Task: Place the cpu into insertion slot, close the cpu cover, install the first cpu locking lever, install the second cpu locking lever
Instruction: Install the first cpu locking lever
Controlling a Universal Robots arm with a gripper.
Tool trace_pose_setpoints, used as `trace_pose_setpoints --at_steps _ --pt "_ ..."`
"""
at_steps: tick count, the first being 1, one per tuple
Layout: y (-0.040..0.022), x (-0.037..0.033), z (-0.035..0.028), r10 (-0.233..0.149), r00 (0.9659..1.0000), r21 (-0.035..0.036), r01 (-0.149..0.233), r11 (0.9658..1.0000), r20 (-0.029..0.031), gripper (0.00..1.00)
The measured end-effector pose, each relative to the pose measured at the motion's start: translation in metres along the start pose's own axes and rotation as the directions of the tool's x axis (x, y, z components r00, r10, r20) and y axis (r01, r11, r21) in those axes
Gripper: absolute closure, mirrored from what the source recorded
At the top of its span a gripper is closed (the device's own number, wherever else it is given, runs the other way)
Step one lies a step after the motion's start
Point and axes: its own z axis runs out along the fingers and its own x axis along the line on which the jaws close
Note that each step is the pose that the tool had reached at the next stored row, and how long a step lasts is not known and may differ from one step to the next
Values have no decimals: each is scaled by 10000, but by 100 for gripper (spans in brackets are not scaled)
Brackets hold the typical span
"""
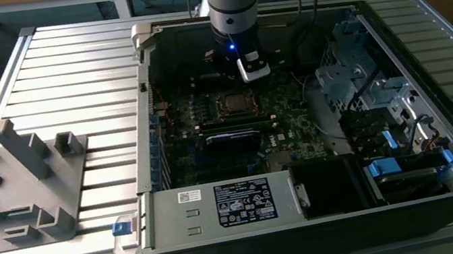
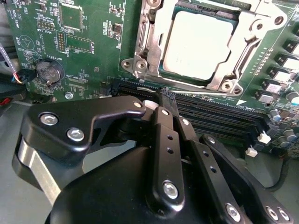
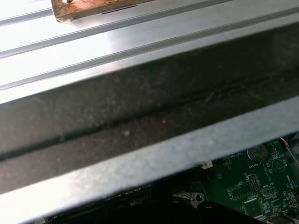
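Observation:
The cpu (image 2: 198, 44) lies flat in the insertion slot (image 1: 232, 103), its silver-grey top showing. The cpu cover (image 2: 150, 32), a silvery frame plate, lies down around the chip's edges. A thin silvery lever rod (image 2: 148, 87) runs along the socket's near edge. In the second wrist view my gripper (image 2: 167, 94) hangs just short of that edge, over the black memory slots (image 2: 219, 114), with its black fingers (image 2: 162, 122) pressed together and nothing visibly between them. In the exterior view the arm's wrist (image 1: 236, 43) stands upright over the board, just behind the socket.
The open computer case (image 1: 225, 236) lies on a slatted aluminium table (image 1: 63, 71). Drive cages and blue clips (image 1: 388, 166) fill the exterior view's right. A grey fixture (image 1: 16, 180) stands outside at the left. A coin battery (image 2: 50, 71) sits on the green motherboard (image 2: 93, 28).

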Motion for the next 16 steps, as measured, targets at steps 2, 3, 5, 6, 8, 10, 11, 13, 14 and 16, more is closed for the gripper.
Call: trace_pose_setpoints --at_steps 2,3,5,6,8,10,11,13,14,16 --pt "4 1 1 7 10000 2 -7 10000 1 90" --pt "7 2 2 11 10000 1 -11 10000 3 90" --pt "13 4 4 15 10000 1 -15 10000 3 90" --pt "16 5 4 16 10000 1 -16 10000 3 90" --pt "20 6 5 15 10000 1 -15 10000 3 90" --pt "21 7 7 16 10000 -1 -16 10000 3 90" --pt "21 7 8 16 10000 0 -16 10000 3 90" --pt "20 7 14 15 10000 -2 -15 10000 7 90" --pt "20 8 18 14 10000 -2 -14 10000 10 90" --pt "19 8 20 14 10000 -1 -14 10000 12 90"
